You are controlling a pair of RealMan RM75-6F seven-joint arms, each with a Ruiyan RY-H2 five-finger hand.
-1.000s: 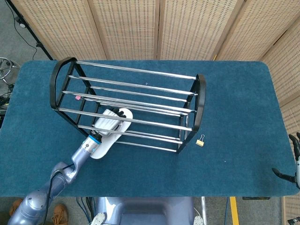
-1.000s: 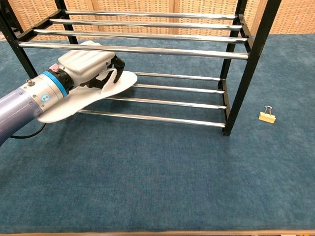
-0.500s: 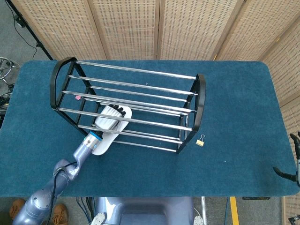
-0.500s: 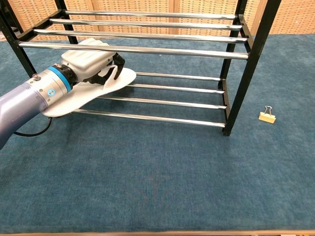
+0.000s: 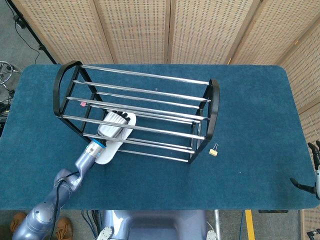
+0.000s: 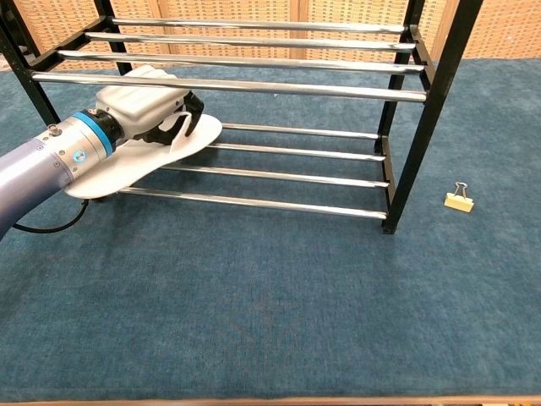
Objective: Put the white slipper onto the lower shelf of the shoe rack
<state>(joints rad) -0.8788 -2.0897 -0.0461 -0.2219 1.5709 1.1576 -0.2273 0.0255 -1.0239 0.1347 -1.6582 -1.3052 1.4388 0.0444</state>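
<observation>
- Slipper (image 6: 135,165): one white slipper, toe end pushed in over the lower rails of the shoe rack (image 5: 214,112) at its left end, heel end hanging out past the front rail; I judge it is held low and flat so that it can slide under the upper tier.
- Left hand (image 6: 152,110) lies on top of the slipper with its fingers curled down over the far edge, gripping it; reaching in from the front fits the open side of the rack facing me.
- Right hand (image 5: 312,172) hangs off the right edge of the table (image 5: 250,150), well apart from the rack; it seems to hold nothing, fingers apart, though only part of it shows.
- Rack stands across the middle of the table, one of it, with two tiers of chrome rails between black end frames.
- Binder clip (image 6: 459,200): one, on the table just beside the rack's right front foot, no part of the task.
- Tag (image 5: 82,104): one small pink bit near the rack's left end, too small to name surely.
</observation>
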